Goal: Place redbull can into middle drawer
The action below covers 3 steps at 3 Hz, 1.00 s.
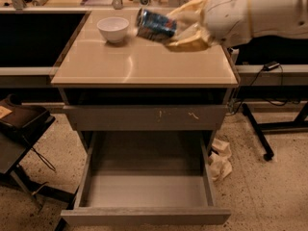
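Observation:
My gripper (169, 31) reaches in from the upper right and is shut on the redbull can (155, 25). The blue and silver can lies tilted on its side in the air, high above the back of the tan cabinet top (144, 64). It hangs right of the white bowl (113, 29). The middle drawer (144, 190) is pulled wide open at the bottom. Its grey floor is bare and it lies well below and in front of the can.
A shut grey drawer front with pale scratch marks (144, 117) sits above the open drawer. Crumpled paper (220, 160) lies on the floor to the right. A dark chair (21, 124) stands at the left and a black stand leg (257, 134) at the right.

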Available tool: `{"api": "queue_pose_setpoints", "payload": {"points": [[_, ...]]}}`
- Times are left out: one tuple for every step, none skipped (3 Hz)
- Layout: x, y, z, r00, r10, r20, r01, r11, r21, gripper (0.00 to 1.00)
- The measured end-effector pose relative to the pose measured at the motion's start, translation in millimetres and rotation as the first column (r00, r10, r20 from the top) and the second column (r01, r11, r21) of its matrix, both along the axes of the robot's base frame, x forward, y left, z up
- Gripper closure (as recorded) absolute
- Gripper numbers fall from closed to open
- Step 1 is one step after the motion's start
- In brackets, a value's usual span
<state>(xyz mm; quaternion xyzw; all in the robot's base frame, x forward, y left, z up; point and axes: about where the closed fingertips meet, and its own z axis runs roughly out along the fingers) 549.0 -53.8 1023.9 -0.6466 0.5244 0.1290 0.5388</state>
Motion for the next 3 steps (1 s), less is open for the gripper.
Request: {"api": "queue_pose_setpoints", "payload": {"points": [[7.3,21.5,-81.3,0.9998,0.008,-0.02,-0.008,1.0,0.009,1.0],[6.7,29.3,-182.6,0.9976,-0.032,-0.061,0.032,0.999,0.008,1.0],[-5.2,20.9,-294.5,0.9841,-0.113,-0.137,0.103,0.992,-0.074,1.0]]}}
